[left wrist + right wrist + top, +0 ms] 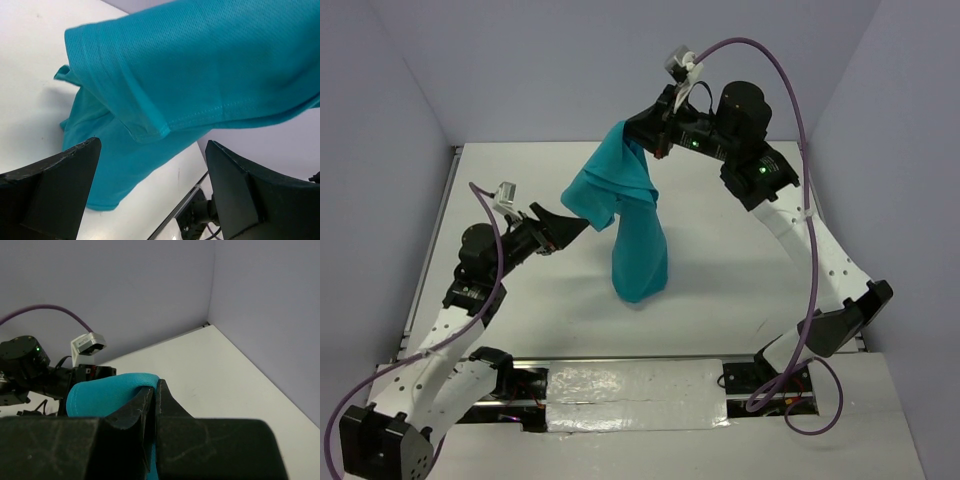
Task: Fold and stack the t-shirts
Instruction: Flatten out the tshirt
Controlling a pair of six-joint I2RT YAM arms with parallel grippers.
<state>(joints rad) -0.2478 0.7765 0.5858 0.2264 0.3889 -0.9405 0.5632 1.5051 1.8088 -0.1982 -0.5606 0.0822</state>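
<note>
Left gripper [572,228] spread wide, empty, right gripper [648,148] clamped on teal t-shirt [638,240], dangling near far edge, hem touching bench [740,270]

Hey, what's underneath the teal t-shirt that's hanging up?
Only white table shows below the t-shirt, which hangs from the right gripper. Its lower end seems to rest on the table; the patch beneath that bunched cloth is covered.

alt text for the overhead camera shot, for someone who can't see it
The right pincer holds a teal t-shirt up over a white table, the cloth hanging down to the tabletop. The left pincer is open just beside the hanging cloth, not gripping it.
</note>
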